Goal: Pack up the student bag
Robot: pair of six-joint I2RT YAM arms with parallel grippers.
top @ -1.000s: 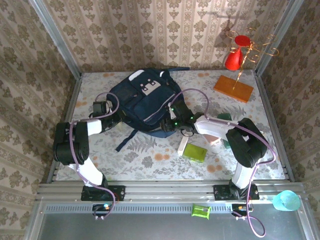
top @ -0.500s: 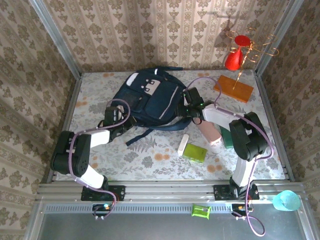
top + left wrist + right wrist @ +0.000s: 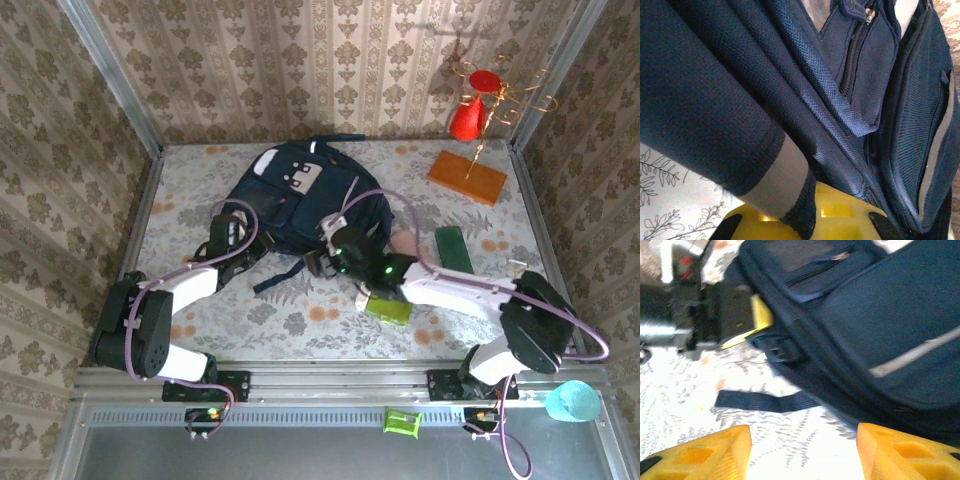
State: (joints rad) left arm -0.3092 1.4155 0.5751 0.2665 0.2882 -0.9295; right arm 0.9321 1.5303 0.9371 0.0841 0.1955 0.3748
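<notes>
The soft, floppy student bag (image 3: 300, 195) slumps mid-surface (image 3: 300, 325). The left gripper (image 3: 232, 230) has its jaws clenched on the bag's side fabric. The right gripper (image 3: 318, 264) waits alongside, jaws released and empty. Stitched edges probably offer the surest hold.

A robot lab cell dressed up as a home: damask wallpaper panels (image 3: 300, 70) set in aluminium posts (image 3: 108, 75), a floral-print tabletop (image 3: 300, 322), and the left arm (image 3: 150, 320) and right arm (image 3: 470, 290) bolted to an extruded aluminium rail (image 3: 340, 378).
</notes>
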